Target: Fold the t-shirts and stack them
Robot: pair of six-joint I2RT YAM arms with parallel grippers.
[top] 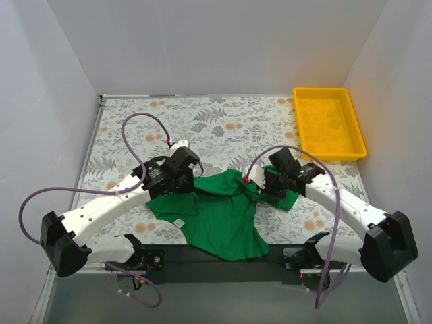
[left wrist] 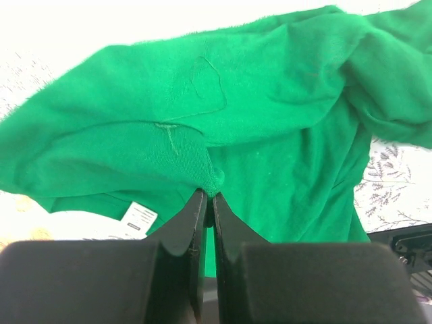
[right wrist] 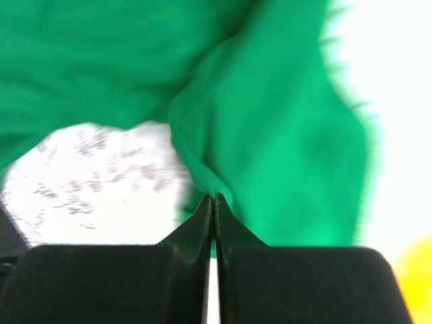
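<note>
Green t-shirt (top: 226, 219), crumpled and unfolded, at the near middle of the floral table (top: 223, 121). Long axis roughly 9 to 3 o'clock across the top view, stretched between the two grippers, with a broad lobe sagging toward 6 o'clock onto the black base plate (top: 202, 260). Neck direction not clear from the bunching. Small white label (left wrist: 140, 219) on the 8 o'clock side of the cloth, print on it too small to read. Left gripper (left wrist: 207, 196) at the 10 o'clock corner of the cloth, jaws pressed together on a pinched fold of it. Right gripper (right wrist: 214, 199) at the 2 o'clock corner, jaws likewise closed on a ridge of green cloth, that view blurred. Yellow tray (top: 332, 154) well apart, toward 1 o'clock, at the far right of the table.
</note>
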